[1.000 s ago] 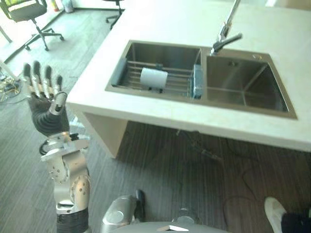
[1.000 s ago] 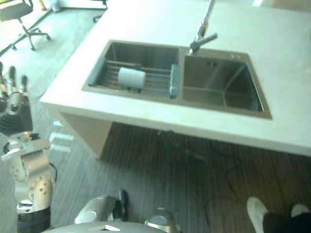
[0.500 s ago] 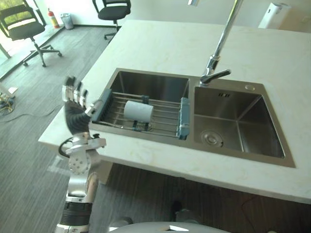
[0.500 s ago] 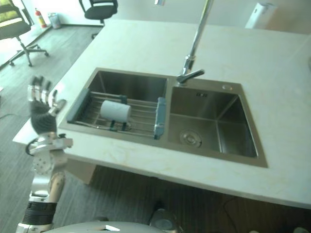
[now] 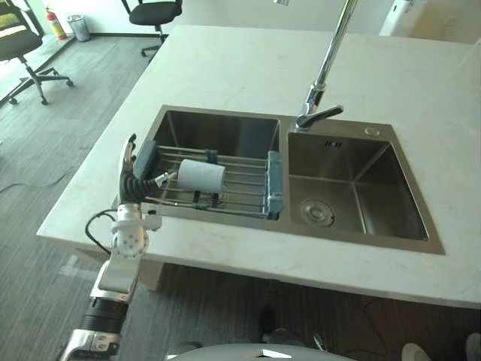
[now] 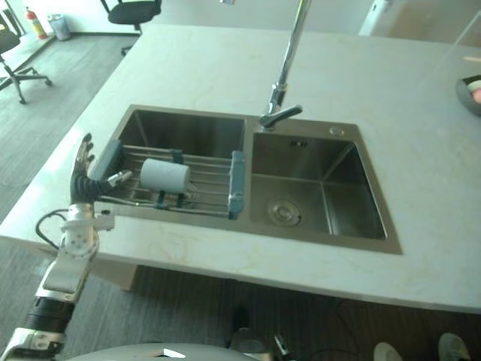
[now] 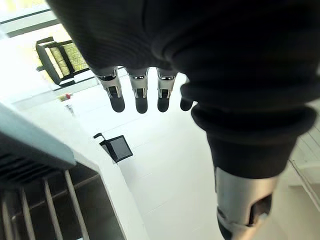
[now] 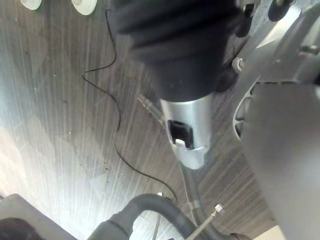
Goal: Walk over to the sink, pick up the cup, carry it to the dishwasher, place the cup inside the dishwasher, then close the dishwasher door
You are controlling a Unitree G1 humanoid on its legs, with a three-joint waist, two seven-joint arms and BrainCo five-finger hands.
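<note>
It looked like a kitchen set up inside an office rather than in a home. A broad pale counter [image 5: 225, 68] stood out into the room like an island, with a steel double sink [image 5: 353, 132] let into it, a tall tap [image 5: 331, 53] rising behind the basins and a wire rack [image 5: 244, 177] resting across the left one. Beyond it, wheeled office chairs [image 5: 150, 11] stood on the grey floor [image 5: 60, 120], and a red fire extinguisher [image 5: 50, 24] and a small bin [image 5: 77, 27] sat against the far wall.

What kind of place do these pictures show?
Probably a kitchen island inside an office: a double steel sink with a tall faucet, a white cup on its rack, and wheeled office chairs behind.
</note>
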